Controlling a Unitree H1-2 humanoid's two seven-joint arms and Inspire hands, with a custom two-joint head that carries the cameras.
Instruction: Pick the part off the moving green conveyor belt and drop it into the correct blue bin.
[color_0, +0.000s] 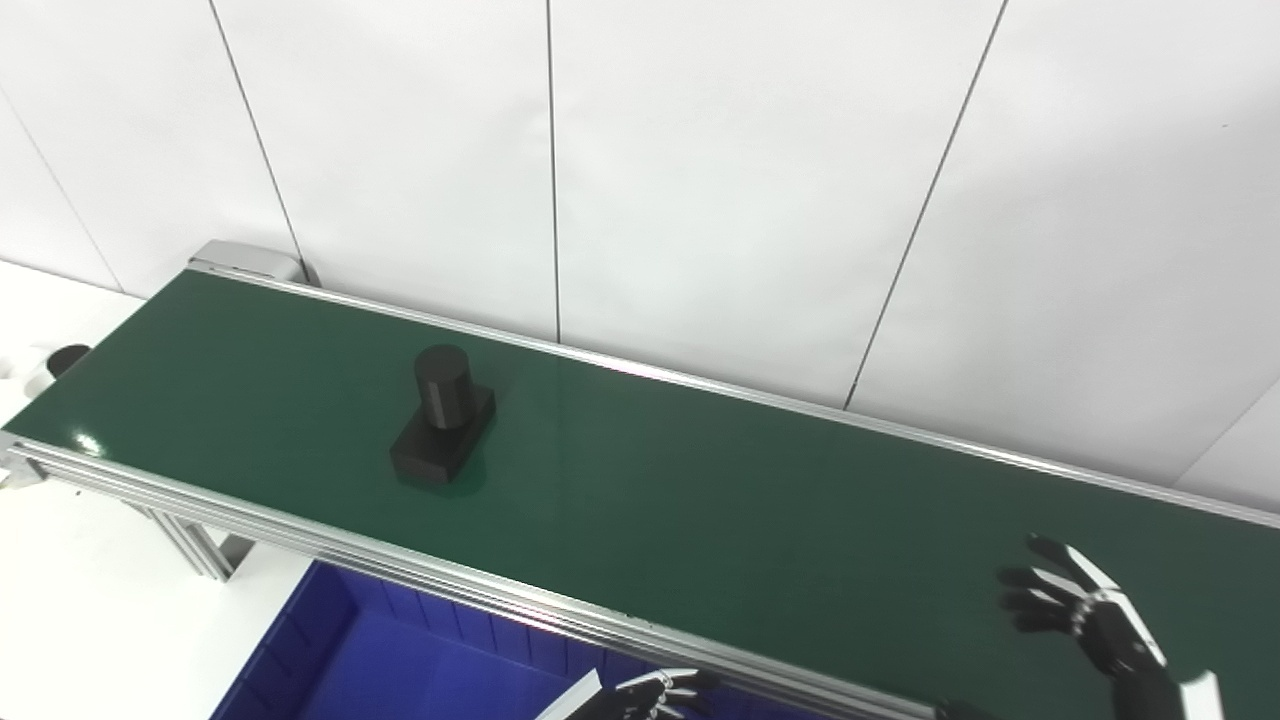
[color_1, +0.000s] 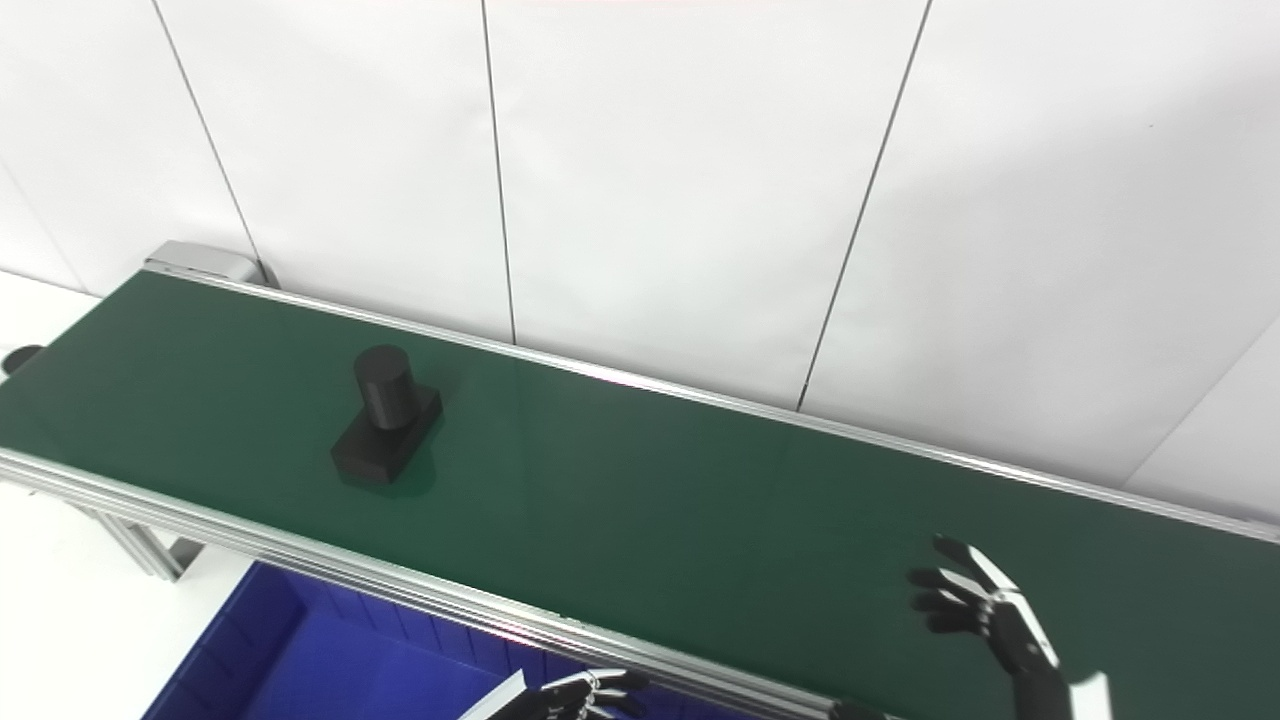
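A black part (color_0: 443, 418), a short cylinder standing on a flat rectangular base, sits on the green conveyor belt (color_0: 700, 500) left of its middle; it also shows in the right eye view (color_1: 386, 415). My right hand (color_0: 1090, 615) hovers over the belt's right end, open with fingers spread, holding nothing, far from the part. My left hand (color_0: 655, 695) is low at the picture's bottom edge, in front of the belt's near rail and above the blue bin (color_0: 350, 670); only its fingers show, loosely curled and empty.
The belt's silver near rail (color_0: 400, 565) runs between my left hand and the part. A white panelled wall stands behind the belt. A small dark round object (color_0: 66, 358) sits on the white surface past the belt's left end.
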